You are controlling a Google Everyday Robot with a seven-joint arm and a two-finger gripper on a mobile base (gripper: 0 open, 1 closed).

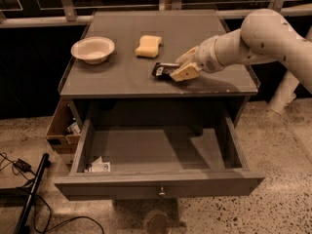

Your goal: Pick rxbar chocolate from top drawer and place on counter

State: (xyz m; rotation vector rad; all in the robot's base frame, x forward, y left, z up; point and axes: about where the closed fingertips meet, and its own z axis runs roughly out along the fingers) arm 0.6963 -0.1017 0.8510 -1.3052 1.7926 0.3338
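The rxbar chocolate (161,70), a small black wrapper with white marks, is at the middle right of the grey counter (122,77), low over or on its surface. My gripper (178,67) reaches in from the right, and its tan fingers (184,73) are closed on the bar's right end. The top drawer (156,186) is pulled fully open below the counter, with a small metal knob (161,192) on its front panel. No black bar lies in the drawer.
A white bowl (92,49) and a yellow sponge (148,46) sit at the middle left and centre of the counter. White paper packets (99,166) lie in the drawer's front left corner. A brown cardboard box (61,127) stands left of the cabinet. Cables (29,199) lie on the floor.
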